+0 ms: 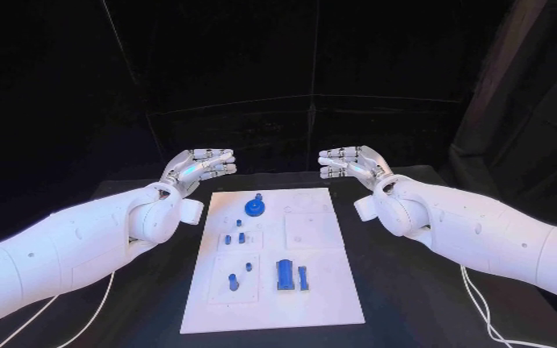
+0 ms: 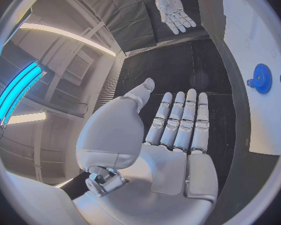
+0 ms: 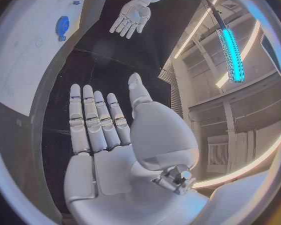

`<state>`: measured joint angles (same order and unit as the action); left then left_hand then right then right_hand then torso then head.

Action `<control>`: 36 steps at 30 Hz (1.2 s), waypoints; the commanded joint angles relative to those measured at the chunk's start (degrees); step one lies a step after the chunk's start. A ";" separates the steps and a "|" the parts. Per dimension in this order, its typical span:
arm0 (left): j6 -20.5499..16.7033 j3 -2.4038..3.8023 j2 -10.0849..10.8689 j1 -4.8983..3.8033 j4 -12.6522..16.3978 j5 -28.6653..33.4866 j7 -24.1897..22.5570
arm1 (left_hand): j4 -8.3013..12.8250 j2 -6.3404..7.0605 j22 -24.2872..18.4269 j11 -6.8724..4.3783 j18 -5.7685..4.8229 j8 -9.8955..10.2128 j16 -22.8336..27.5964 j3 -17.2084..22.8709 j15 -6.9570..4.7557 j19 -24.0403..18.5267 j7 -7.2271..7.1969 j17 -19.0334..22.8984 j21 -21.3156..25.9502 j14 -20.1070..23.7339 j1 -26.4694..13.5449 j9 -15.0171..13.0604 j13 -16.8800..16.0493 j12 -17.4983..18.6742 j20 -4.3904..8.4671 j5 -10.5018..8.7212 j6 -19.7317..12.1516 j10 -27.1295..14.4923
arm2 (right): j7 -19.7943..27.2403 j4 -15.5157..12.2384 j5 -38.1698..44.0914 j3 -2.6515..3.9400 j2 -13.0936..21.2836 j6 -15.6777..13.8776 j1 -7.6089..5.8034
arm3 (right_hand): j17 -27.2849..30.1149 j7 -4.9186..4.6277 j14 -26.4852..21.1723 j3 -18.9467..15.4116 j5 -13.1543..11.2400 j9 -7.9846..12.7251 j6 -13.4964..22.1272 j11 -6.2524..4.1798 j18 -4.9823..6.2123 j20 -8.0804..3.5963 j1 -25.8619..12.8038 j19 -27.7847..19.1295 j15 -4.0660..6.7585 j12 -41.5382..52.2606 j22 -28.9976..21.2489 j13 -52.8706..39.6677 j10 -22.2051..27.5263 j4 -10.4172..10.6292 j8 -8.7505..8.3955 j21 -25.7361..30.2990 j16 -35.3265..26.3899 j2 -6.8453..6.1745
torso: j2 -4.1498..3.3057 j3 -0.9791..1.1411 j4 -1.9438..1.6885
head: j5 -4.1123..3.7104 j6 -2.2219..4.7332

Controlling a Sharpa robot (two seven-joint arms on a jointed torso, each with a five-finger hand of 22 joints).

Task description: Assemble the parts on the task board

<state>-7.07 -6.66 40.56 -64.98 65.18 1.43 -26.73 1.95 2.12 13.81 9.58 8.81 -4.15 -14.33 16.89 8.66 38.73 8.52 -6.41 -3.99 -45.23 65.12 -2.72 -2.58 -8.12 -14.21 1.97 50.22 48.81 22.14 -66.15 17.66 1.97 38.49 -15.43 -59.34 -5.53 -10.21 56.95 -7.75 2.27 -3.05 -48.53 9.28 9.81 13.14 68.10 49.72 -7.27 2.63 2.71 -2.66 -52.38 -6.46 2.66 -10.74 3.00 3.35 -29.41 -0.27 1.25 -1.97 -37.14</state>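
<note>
**Both hands flat and empty beside the board**

The left hand [image 1: 200, 164] and right hand [image 1: 352, 163] hover over the black tabletop [image 1: 394, 283], fingers straight and spread, holding nothing. The white board [image 1: 319, 283] lies between the arms, nearer the robot than the hands. Blue parts sit on it: a gear [image 1: 254, 205] at its far end, small pegs [image 1: 236, 239] mid-board, a block [image 1: 284, 274] nearer the robot.

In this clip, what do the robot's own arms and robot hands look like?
Both arms are smooth, glossy white shells with rounded wrist housings. The left robot hand and right robot hand are silver, many-fingered, with segmented metallic fingers and pale palms. Thin white cables trail beside the arms.
</note>
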 commanded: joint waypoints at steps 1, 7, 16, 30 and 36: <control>-1.01 0.19 0.17 0.09 0.80 -0.36 -0.10 | -1.95 -2.12 -4.45 -3.09 -2.65 4.15 4.60 -5.43 -2.79 -12.45 -2.74 2.08 3.99 14.56 -20.98 2.72 2.58 2.63 4.56 -1.97 -16.15 -15.70 | 0.20 -0.98 -0.36 -0.07 0.31 -1.48 0.00 | 5.53 3.27 -18.22 2.45 -2.27 3.05 15.53 -2.98 -2.94 -4.20 -21.80 -15.91 2.33 -2.63 -2.71 2.66 16.76 2.06 -2.66 3.42 -3.00 -3.35 | -0.43 0.03 -0.18 | 0.35 0.44; -6.99 1.27 0.82 0.87 4.77 -0.54 -0.60 | -1.95 -2.12 -6.59 -4.57 -3.72 4.15 6.82 -8.07 -4.14 -18.45 -4.08 6.41 3.99 21.57 -31.06 2.72 2.58 3.91 6.75 -1.97 -23.93 -23.26 | 1.84 -5.99 -4.16 -0.49 1.61 -7.46 -0.18 | 5.53 4.82 -27.01 3.69 -2.27 3.05 23.02 -4.41 -3.93 -6.23 -32.27 -23.59 7.27 -2.63 -2.71 2.66 24.86 6.46 -2.66 5.09 -3.00 -3.35 | -1.61 0.25 -1.13 | 1.78 2.49; -21.29 3.83 2.40 2.75 14.29 -0.96 -1.77 | -1.95 -2.12 -8.66 -9.58 -4.49 4.15 8.99 -10.59 -8.66 -24.24 -8.52 6.41 3.99 28.34 -40.80 2.72 2.58 8.12 8.90 -1.97 -31.42 -30.57 | 5.50 -17.19 -12.65 -1.42 4.50 -20.81 -0.58 | 5.53 10.21 -35.58 7.75 -2.27 3.05 30.32 -9.28 -5.16 -8.23 -42.50 -31.04 7.27 -2.63 -2.71 2.66 32.69 6.46 -2.66 6.69 -3.00 -3.35 | -1.77 0.27 -1.25 | 1.97 2.76; -36.93 6.64 4.12 4.80 24.70 -1.43 -3.06 | -1.95 -2.12 -13.81 -9.58 -8.81 4.15 14.33 -16.89 -8.66 -30.69 -8.52 6.41 3.99 35.88 -51.68 2.72 2.58 8.12 14.21 -1.97 -39.83 -38.73 | 7.66 -23.80 -17.66 -1.97 6.21 -28.68 -0.82 | 5.53 10.21 -45.05 7.75 -2.27 3.05 38.39 -9.28 -9.81 -13.14 -53.84 -39.23 7.27 -2.63 -2.71 2.66 41.45 6.46 -2.66 10.74 -3.00 -3.35 | -1.77 0.27 -1.25 | 1.97 2.76; -37.05 6.66 4.13 4.82 24.78 -1.43 -3.07 | -1.95 -2.12 -13.81 -9.58 -8.81 4.15 14.33 -16.89 -8.66 -32.51 -8.52 6.41 3.99 38.02 -54.73 2.72 2.58 8.12 14.21 -1.97 -42.21 -40.99 | 7.66 -23.80 -17.66 -1.97 6.21 -28.68 -0.82 | 5.53 10.21 -47.74 7.75 -2.27 3.05 40.69 -9.28 -9.81 -13.14 -57.03 -41.66 7.27 -2.63 -2.71 2.66 43.89 6.46 -2.66 10.74 -3.00 -3.35 | -1.77 0.27 -1.25 | 1.97 2.76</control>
<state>-41.81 -0.09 44.67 -60.07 89.83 0.78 -28.15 0.06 -0.01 0.55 0.12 1.23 -0.22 -0.69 1.48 0.09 8.66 0.09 -0.11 -0.22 -9.91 14.26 -0.07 -0.07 -0.39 -0.49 0.21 11.02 10.65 28.52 -89.82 0.80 -0.03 44.67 -42.65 -60.03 -0.08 -0.19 12.65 -0.34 0.36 -0.07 -10.76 0.13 1.26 0.41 15.18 11.13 -0.03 0.21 0.09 -0.09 -11.64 -0.01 0.22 -0.42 0.26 0.02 -31.17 0.00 0.00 0.00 -34.37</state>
